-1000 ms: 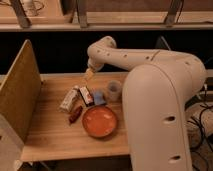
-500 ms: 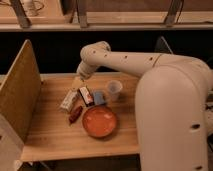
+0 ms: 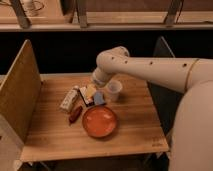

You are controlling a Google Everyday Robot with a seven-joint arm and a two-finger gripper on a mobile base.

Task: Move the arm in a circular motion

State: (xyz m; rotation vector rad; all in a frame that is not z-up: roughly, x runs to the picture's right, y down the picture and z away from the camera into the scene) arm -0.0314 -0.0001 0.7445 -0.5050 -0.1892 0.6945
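So the arm (image 3: 150, 70) comes in from the right side of the camera view as a fat cream tube with little dark screw holes. It stretches left over the back of the wooden table (image 3: 135, 132) and bends at a rounded joint near the middle, then drops down toward the clutter. The gripper (image 3: 91, 91) is that small tan bit at the very end. It sits well up over the table just left of a clear cup (image 3: 114, 91) and right above a small blue thing (image 3: 99, 98). Honestly can't tell if it's open or closed, or whether it's touching anything. A white packet (image 3: 68, 100) lies to its left, with a reddish-brown stick-shaped item (image 3: 75, 114) just in front of that. An orange plate (image 3: 100, 121) sits nearer the front edge. A tan board (image 3: 17, 97) stands upright along the table's left side.
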